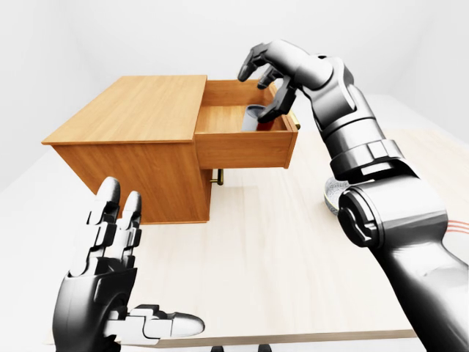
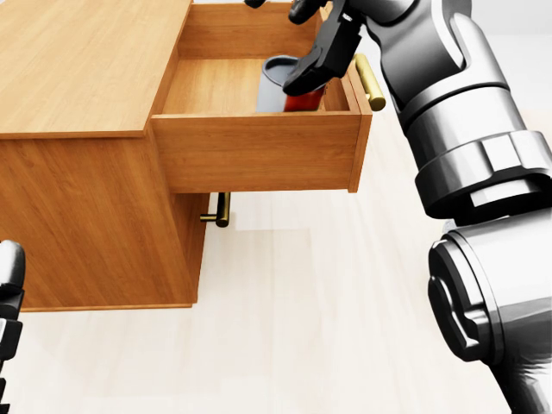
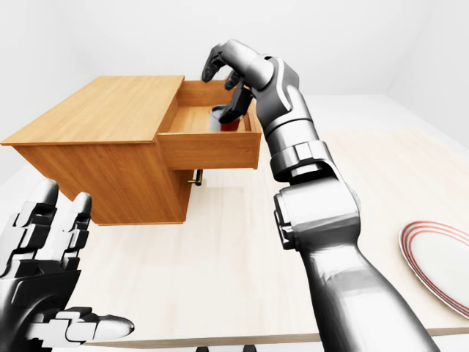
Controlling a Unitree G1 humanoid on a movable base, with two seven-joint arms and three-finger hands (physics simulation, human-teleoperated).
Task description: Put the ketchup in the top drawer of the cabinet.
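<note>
since the ketchup (image 2: pixel 289 86) already sits down inside the open top drawer (image 2: pixel 259 151) of the cabinet (image 1: pixel 139 117), the right hand (image 1: pixel 267 73) hovers over it with fingers spread, released, while the left hand (image 1: pixel 110 286) hangs open and idle.

Around me, plain white walls (image 1: pixel 110 37) meet at a soft corner under even, diffuse light. I face a pale, light-wood surface (image 3: pixel 242 257) with a straight near edge; beyond its far edge lies a whitish floor (image 3: pixel 352 110).
</note>
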